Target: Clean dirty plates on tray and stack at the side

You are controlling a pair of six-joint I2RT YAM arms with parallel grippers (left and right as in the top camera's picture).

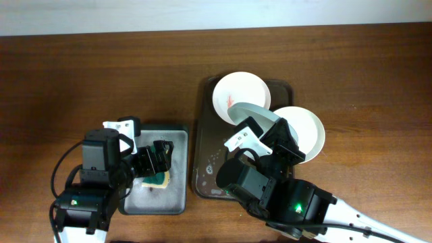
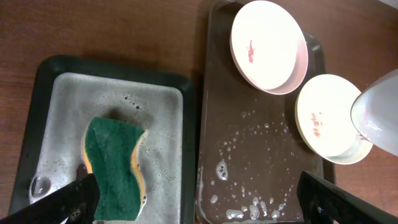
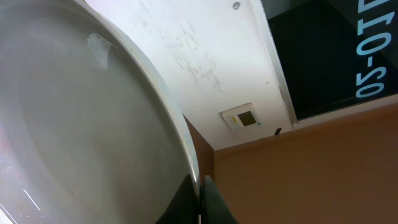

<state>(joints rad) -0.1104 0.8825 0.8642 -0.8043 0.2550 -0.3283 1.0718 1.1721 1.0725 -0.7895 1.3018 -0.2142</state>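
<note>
The dark brown tray [image 1: 204, 145] lies mid-table with soap suds on it [image 2: 261, 162]. One white plate with a red smear [image 1: 241, 94] sits at the tray's far end [image 2: 267, 43]. A second smeared plate [image 1: 307, 128] rests on the tray's right rim [image 2: 326, 115]. My right gripper [image 1: 266, 131] is shut on the rim [image 3: 200, 199] of a third plate [image 1: 260, 115], holding it tilted above the tray [image 2: 379, 112]. My left gripper [image 1: 154, 162] is open and empty [image 2: 199, 205], hovering over the sponge tray.
A grey sponge tray [image 1: 177, 138] stands left of the brown tray, wet and soapy [image 2: 168, 124]. A green and yellow sponge [image 2: 115, 162] lies in it [image 1: 160, 180]. Bare wooden table surrounds both trays.
</note>
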